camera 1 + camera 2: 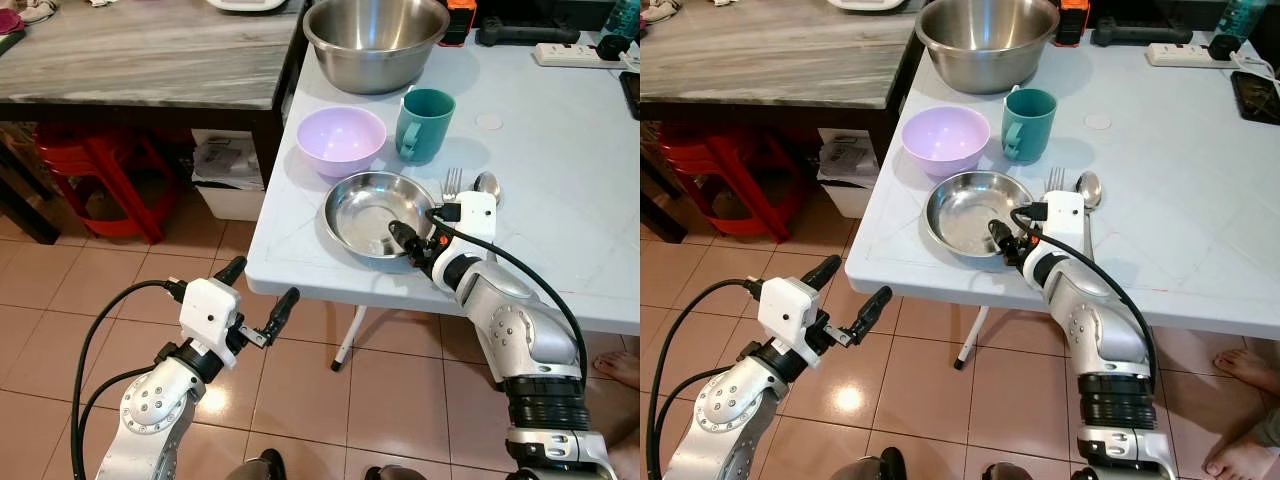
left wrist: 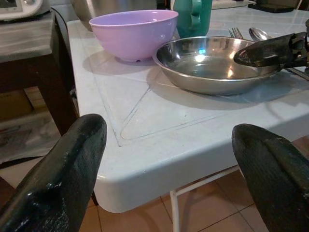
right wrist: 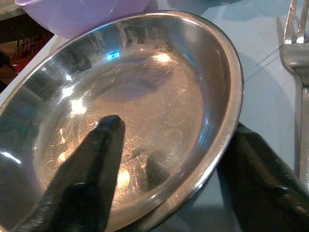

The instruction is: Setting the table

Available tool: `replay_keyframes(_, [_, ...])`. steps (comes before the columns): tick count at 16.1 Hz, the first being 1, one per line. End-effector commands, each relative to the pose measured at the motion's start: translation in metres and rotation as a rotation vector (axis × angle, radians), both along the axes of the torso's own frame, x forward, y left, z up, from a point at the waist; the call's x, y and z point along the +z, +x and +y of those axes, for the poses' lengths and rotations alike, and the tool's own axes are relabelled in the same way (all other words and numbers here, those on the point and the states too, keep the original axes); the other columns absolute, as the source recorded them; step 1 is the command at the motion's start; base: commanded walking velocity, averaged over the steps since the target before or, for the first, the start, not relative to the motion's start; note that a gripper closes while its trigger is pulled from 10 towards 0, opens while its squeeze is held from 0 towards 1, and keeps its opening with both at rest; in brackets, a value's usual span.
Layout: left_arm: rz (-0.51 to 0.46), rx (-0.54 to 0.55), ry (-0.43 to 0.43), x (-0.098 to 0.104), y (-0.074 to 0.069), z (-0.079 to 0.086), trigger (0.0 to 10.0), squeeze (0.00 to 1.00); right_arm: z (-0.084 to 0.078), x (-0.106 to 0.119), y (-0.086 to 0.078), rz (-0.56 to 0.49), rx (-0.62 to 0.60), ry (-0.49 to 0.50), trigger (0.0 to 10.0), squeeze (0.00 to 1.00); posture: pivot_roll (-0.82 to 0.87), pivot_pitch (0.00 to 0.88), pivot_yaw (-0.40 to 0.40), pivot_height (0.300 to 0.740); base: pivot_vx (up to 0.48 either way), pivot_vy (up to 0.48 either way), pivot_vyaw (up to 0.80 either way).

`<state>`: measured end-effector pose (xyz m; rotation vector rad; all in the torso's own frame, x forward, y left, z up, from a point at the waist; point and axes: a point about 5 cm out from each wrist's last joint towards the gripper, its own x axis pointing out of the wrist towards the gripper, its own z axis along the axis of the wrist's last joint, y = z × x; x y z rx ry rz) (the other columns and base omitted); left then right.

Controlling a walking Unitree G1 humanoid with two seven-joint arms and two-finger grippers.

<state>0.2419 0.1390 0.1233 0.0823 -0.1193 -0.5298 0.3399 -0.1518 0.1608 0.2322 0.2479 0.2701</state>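
A shallow steel plate (image 1: 365, 212) sits near the white table's (image 1: 560, 210) front edge. My right gripper (image 1: 413, 247) is open and straddles the plate's near rim. One finger (image 3: 91, 164) rests inside the plate (image 3: 145, 92), the other lies outside under the rim. A fork (image 1: 451, 183) and spoon (image 1: 487, 185) lie just right of the plate. Behind it stand a purple bowl (image 1: 341, 138) and a teal mug (image 1: 425, 125). My left gripper (image 1: 260, 285) hangs open and empty in the air, in front of the table's left corner.
A large steel mixing bowl (image 1: 375, 40) stands at the back of the white table, a power strip (image 1: 565, 52) to its right. A dark marble-topped table (image 1: 140, 50) is on the left with red stools (image 1: 90, 170) under it. A person's bare foot (image 1: 1240, 365) is at lower right.
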Motion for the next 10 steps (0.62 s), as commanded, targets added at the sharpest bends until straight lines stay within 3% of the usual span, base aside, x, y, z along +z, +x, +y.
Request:
replay_keyframes(1, [0.002,-0.011,0.008,0.0002,-0.0037,0.0017,10.0,0.0,-0.0003,-0.0013,0.0013,0.014,0.007,0.002,0.0,0.0,-0.1,0.2,0.045,0.74,0.0,0.0,0.0])
replay_keyframes(10, [0.008,-0.095,0.021,-0.0015,-0.0075,0.0017,10.0,0.0,-0.0081,-0.0047,0.0027,0.051,-0.05,0.04,0.0,0.0,-0.1,0.201,0.051,0.74,0.0,0.0,0.0])
